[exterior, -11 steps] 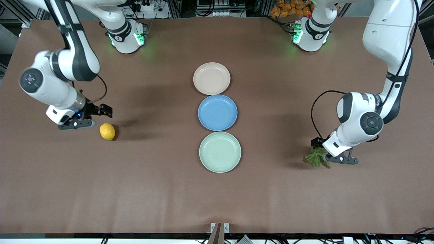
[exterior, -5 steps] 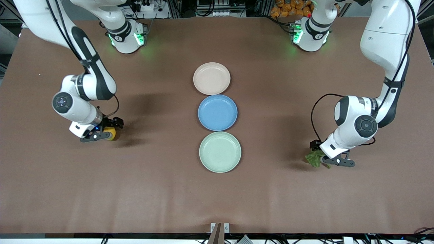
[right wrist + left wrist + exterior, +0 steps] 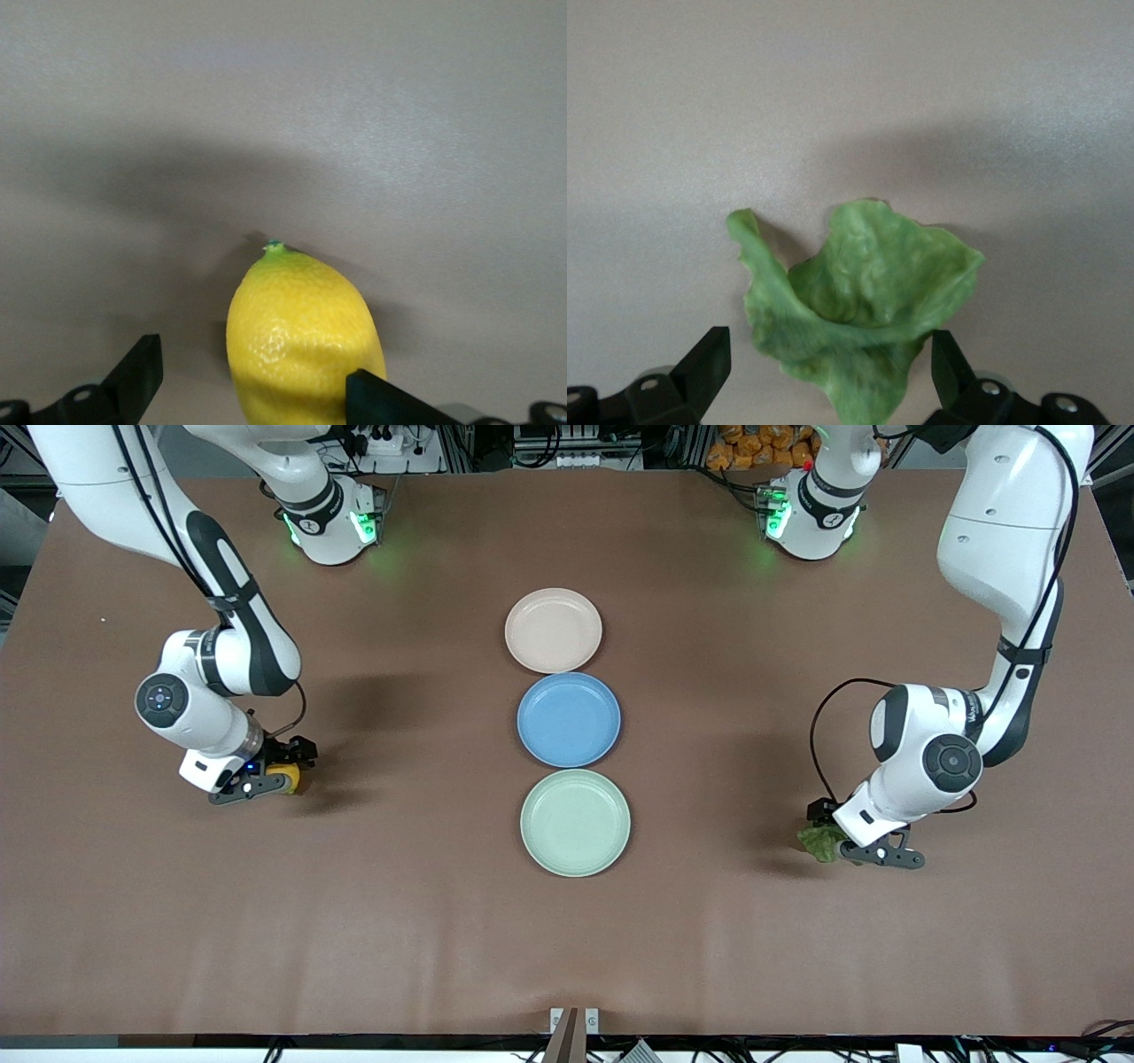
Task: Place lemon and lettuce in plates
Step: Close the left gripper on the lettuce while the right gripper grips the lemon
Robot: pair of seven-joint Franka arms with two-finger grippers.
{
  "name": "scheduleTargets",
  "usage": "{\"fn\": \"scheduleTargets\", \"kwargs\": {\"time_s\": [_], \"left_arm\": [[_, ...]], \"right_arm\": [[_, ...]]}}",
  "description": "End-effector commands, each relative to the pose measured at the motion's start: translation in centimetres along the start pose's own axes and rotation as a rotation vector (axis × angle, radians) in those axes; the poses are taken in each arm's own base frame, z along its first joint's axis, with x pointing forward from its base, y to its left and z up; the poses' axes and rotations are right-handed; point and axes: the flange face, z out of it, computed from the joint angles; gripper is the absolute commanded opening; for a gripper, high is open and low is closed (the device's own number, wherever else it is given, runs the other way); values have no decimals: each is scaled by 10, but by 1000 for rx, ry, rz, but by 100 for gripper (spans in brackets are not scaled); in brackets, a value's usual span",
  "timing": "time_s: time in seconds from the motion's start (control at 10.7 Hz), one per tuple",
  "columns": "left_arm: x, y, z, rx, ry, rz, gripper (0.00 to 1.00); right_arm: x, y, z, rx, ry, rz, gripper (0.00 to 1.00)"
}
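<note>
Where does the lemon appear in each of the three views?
Front view: the lemon lies on the table toward the right arm's end, between the open fingers of the right gripper.
Right wrist view: the lemon fills the lower middle, between the two dark fingers.
Left wrist view: not in it.
Shared landmark: the right gripper's fingers.

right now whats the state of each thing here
lemon: on the table, between the right tool's open fingers, not lifted
lettuce: on the table, crumpled, between the left tool's open fingers
right tool: open, down around the lemon
left tool: open, down around the lettuce
beige plate: empty
blue plate: empty
green plate: empty
</note>
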Motion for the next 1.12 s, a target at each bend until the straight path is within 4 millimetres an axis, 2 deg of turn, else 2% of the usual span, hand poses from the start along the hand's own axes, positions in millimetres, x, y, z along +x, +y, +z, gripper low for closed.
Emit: {"fn": "scheduleTargets", "kwargs": {"time_s": [0.0,0.19,0.65,0.75,1.03], "left_arm": [[8,1,6,13,12,16,100],[8,1,6,11,12,13,100],[7,2,14,6,7,12,100],[7,3,14,6,7,11,94],[16,1,10,8,26,11,90]], "right_arm": [[5,16,6,-2,8,-55,100],[3,24,5,-2,7,-67,100],[2,25,12,1,2,-66,100],[2,25,14,1,-1,-65,100],[5,28,16,0,1,-65,100]]}}
